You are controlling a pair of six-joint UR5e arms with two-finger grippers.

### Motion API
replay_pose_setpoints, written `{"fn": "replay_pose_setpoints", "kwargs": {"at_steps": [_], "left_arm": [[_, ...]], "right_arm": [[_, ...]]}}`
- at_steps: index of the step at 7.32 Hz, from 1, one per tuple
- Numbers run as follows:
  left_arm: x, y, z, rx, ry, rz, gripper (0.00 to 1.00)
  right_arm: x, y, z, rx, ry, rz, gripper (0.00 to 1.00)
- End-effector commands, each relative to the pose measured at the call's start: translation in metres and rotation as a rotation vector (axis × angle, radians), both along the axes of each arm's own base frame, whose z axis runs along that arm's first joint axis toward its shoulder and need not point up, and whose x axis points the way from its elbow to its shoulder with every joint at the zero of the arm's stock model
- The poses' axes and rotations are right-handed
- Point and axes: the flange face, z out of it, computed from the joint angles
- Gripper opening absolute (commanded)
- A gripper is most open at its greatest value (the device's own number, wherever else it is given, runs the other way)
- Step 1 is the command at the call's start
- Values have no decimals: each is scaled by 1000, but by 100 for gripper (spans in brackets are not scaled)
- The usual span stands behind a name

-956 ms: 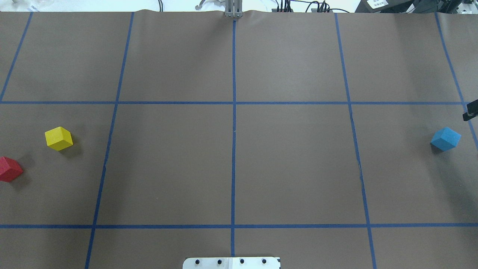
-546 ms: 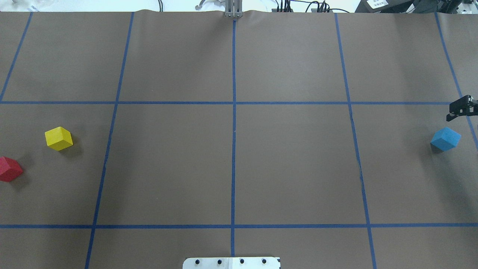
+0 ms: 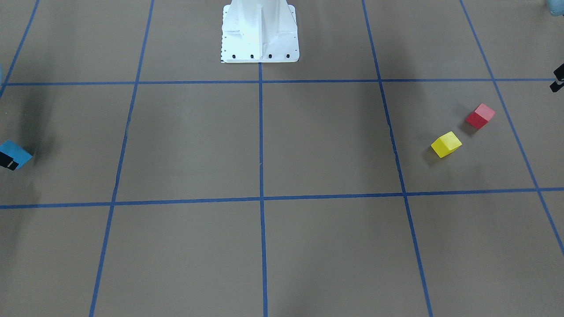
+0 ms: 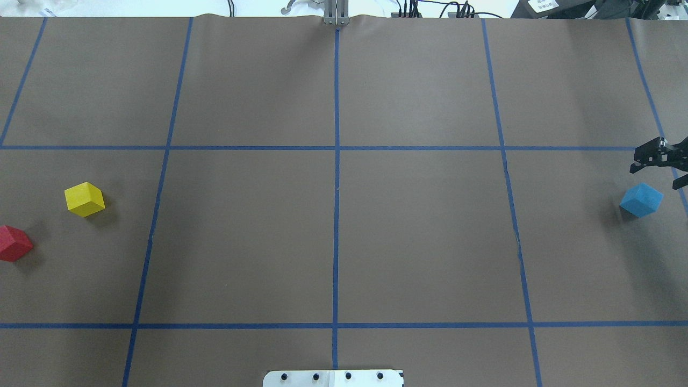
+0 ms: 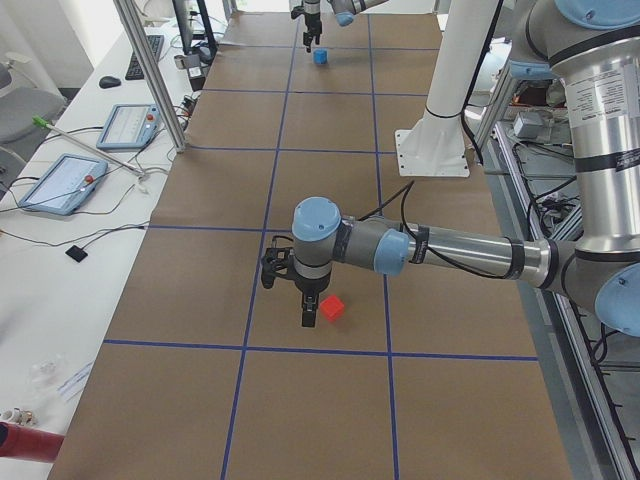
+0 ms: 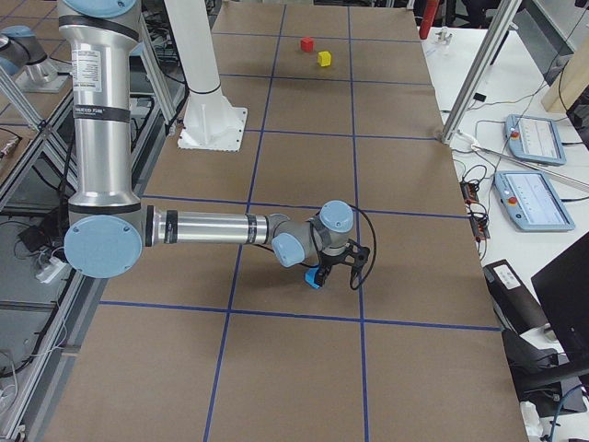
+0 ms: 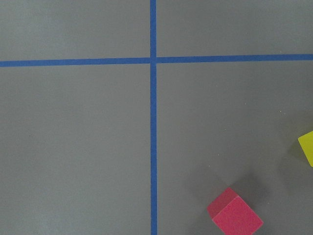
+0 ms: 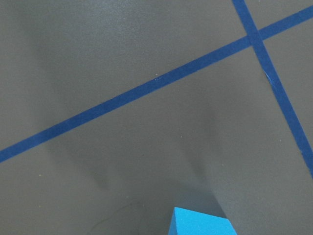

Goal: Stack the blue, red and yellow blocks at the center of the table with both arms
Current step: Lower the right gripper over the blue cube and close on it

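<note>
The blue block [image 4: 641, 200] lies at the table's right side. It also shows at the bottom of the right wrist view [image 8: 200, 223]. My right gripper [image 4: 658, 172] is open, hovering just beyond and above it, near the view's right edge. The yellow block [image 4: 84, 199] and the red block [image 4: 13, 243] lie apart at the left side; both show in the left wrist view, red [image 7: 234, 218] and yellow [image 7: 307, 148]. My left gripper [image 5: 290, 298] hangs beside the red block [image 5: 332, 308]. Only one fingertip [image 3: 557, 81] shows in the front view, so I cannot tell its state.
The table is covered in brown paper with a blue tape grid [image 4: 336, 188]. The robot's white base [image 3: 259, 33] stands at the near middle edge. Tablets [image 5: 60, 182] and cables lie on the side bench beyond the far edge.
My right gripper has come further in from the right edge toward the blue block. The three blocks have not moved.
</note>
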Motion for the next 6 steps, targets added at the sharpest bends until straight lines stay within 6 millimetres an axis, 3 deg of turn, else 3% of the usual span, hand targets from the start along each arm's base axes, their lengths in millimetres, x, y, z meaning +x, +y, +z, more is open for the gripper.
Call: {"fn": "replay_pose_setpoints", "kwargs": {"at_steps": [1,6], "left_arm": [[0,0,-4,7,1,0,100],[0,0,-4,6,2,0,100]], "right_arm": [[2,6,7,-2,0,10,95],[5,17,15,-15,17,15,95]]}}
